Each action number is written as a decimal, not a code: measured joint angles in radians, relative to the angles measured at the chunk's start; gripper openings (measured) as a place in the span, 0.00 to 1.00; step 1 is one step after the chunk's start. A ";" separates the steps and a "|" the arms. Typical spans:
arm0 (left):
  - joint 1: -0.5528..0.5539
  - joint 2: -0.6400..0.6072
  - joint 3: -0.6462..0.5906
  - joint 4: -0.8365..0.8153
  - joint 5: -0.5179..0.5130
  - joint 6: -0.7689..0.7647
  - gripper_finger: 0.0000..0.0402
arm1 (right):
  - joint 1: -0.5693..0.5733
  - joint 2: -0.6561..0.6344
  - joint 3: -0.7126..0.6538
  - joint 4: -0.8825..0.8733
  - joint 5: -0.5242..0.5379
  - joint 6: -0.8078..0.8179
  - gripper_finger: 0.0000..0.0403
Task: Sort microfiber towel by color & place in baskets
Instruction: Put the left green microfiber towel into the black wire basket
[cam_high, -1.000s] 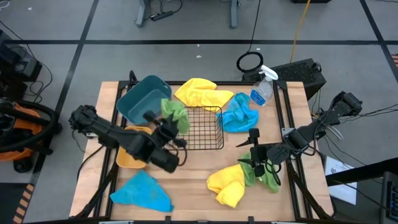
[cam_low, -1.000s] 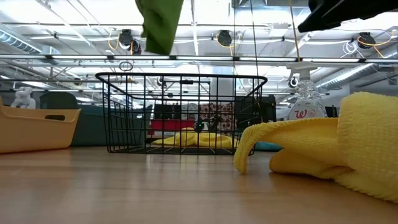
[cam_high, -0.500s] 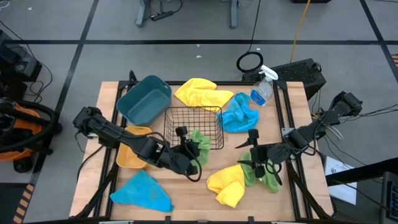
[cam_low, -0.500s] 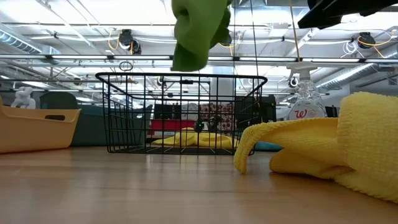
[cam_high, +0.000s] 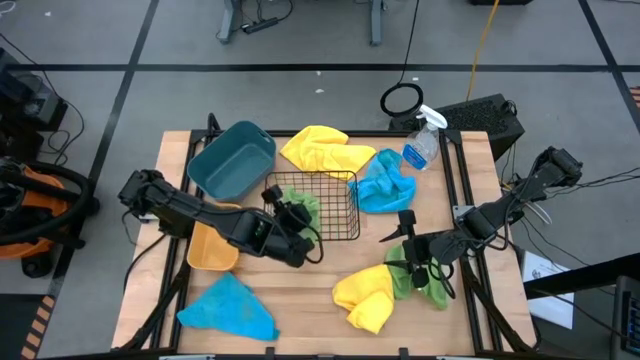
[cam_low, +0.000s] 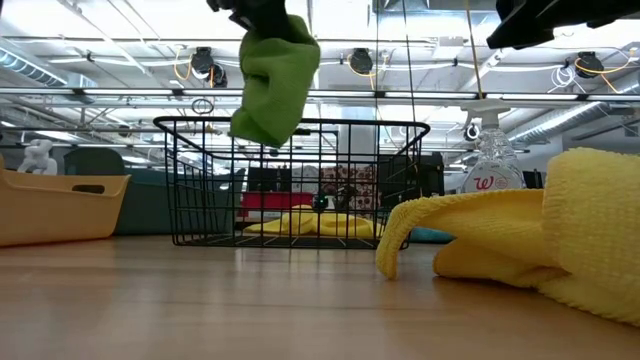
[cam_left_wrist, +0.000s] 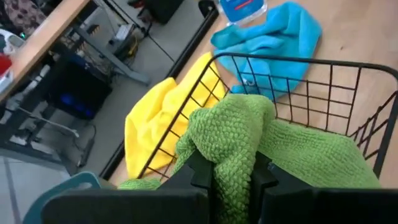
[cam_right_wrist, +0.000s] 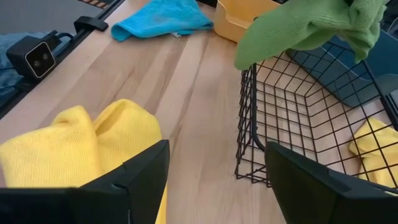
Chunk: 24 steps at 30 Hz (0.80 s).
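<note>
left gripper (cam_high: 285, 215) jaws clamped on green towel (cam_high: 303, 207) | swung back from wire basket's (cam_high: 340, 215) near side to above its left corner | drop likely next | right gripper (cam_high: 408, 262) jaws apart over near-right towels

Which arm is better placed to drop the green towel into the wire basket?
The left. Its gripper is shut on the green towel, which hangs above the wire basket by its rim. The right gripper, jaws open, hovers apart over the yellow towel, holding nothing.
</note>
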 joint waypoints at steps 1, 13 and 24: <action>-0.004 0.000 -0.006 0.015 -0.006 0.004 0.09 | 0.000 0.000 0.000 0.001 0.000 0.000 0.63; 0.037 -0.075 -0.138 0.029 -0.242 -0.037 0.09 | 0.000 0.000 0.000 -0.006 0.004 -0.010 0.63; 0.109 -0.103 -0.254 0.170 0.009 -0.036 0.09 | -0.001 0.000 0.000 -0.011 0.006 -0.026 0.63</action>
